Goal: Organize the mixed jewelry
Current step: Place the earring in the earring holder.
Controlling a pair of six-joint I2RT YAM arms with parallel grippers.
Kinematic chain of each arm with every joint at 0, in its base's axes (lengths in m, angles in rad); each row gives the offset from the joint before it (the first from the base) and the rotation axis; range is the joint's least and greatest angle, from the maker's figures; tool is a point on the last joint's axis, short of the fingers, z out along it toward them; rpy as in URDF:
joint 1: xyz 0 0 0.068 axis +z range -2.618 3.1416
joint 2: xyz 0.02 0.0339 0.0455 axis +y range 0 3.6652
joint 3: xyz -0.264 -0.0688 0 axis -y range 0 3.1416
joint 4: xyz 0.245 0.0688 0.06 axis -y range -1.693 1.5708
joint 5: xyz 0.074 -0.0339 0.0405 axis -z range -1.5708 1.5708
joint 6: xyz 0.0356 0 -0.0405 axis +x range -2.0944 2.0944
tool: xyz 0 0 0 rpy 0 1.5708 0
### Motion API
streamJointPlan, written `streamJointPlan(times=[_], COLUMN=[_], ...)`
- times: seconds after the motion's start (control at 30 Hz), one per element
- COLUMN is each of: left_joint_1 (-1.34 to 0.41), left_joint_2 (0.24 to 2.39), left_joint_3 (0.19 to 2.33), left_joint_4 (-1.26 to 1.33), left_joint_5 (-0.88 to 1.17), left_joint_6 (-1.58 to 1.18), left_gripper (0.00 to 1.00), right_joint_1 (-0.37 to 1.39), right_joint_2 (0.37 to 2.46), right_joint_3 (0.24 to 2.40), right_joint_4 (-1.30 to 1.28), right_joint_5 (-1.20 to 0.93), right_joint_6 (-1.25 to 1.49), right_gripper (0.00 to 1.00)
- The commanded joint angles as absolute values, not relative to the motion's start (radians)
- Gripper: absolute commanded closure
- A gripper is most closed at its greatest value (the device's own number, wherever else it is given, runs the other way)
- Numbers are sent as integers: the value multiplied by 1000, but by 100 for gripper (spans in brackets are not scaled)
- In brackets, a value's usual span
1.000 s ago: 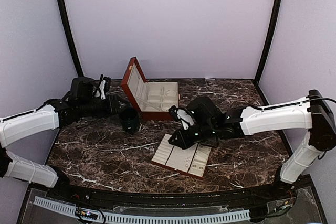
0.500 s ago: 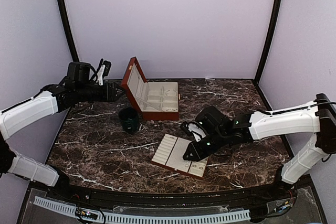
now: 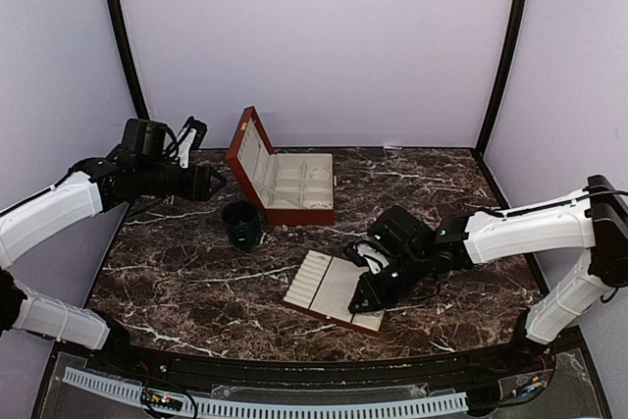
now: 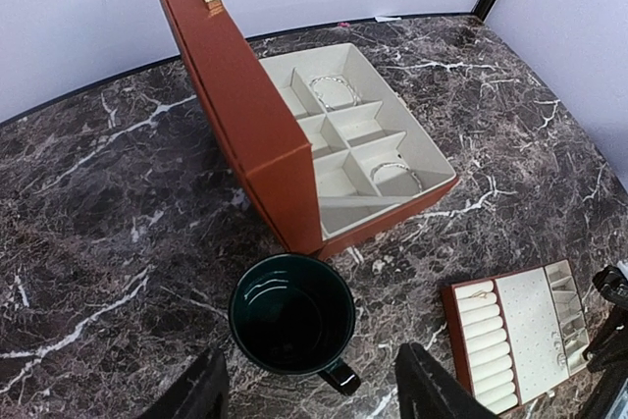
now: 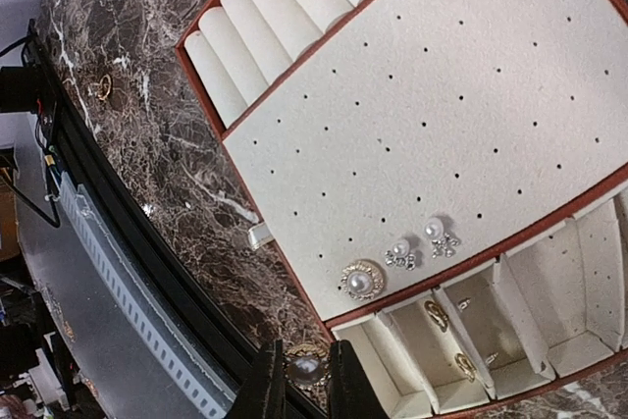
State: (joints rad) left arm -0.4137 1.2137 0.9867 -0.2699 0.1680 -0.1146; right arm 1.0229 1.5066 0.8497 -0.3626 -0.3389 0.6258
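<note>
Pearl stud (image 5: 307, 368), pinched in the right claw (image 3: 363, 297) at the cream tray (image 5: 442, 125) near the counter's (image 3: 196, 282) front edge, should drop straight, slowly, into a free hole beside its twin (image 5: 361, 280); left claw (image 4: 314, 385) hangs spread.

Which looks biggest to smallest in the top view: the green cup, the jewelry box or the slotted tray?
Largest to smallest:
1. jewelry box, lid open
2. slotted tray
3. green cup, clearly the smallest

Top cam looks down, wide; wrists nearer; all share tray (image 3: 329, 287).
</note>
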Motion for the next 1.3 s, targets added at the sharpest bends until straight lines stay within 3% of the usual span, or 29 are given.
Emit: streamJointPlan(times=[0.0,0.47,1.27], left_joint_1=[-411,-411,-411], left_joint_2=[1178,1167,1158], left_joint_3=[989,983,980], left_joint_4=[-321,-328,-331], left_joint_5=[138,147,132], left_joint_6=[-67,-64,-59], left_gripper=[40,39,38], right_joint_1=[1015,1015,1015], right_joint_2=[1551,1683,1726], right_joint_3=[882,994,1027], right_joint_4=[-403,-487,-548], right_joint_5=[-371,-373,-338], right_joint_6=[654,671,684], right_gripper=[98,98,98])
